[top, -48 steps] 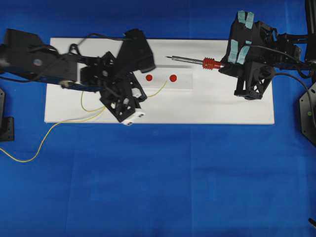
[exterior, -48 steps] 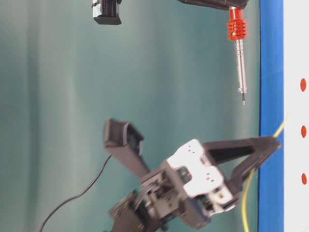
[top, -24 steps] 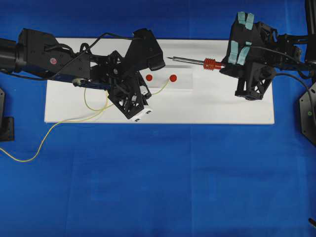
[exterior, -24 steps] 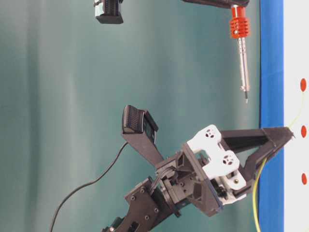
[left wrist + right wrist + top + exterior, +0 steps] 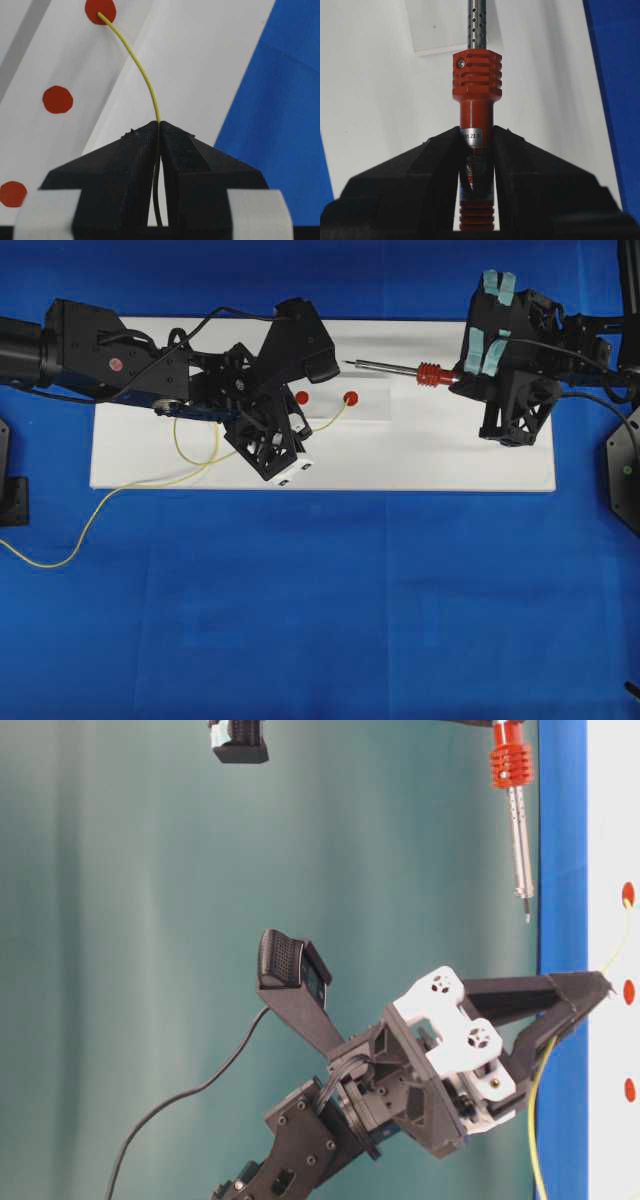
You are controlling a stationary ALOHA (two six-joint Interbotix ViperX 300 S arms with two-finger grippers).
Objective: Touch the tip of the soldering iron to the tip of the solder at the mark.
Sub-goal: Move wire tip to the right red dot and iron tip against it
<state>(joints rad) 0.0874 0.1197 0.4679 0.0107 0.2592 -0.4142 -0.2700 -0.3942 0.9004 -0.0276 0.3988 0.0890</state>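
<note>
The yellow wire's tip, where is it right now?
In the left wrist view, the solder rises from the shut left pincer and its tip rests on the top red dot. The soldering iron is apart, farther right overhead.

This is a robotics lab bench, a staged test setup rather than a home or shop. A plain blue cloth (image 5: 330, 600) covers the whole table, and a white board (image 5: 450, 455) with red dot marks (image 5: 351, 398) lies across the upper middle of the overhead view — a target sheet, not furniture. Two black robot arms reach in from the upper left and upper right edges, with black mounting brackets (image 5: 12, 490) bolted at the far left and right sides. The table-level view shows a flat teal backdrop (image 5: 120, 920) behind — bare and uniform, like a recording booth.
</note>
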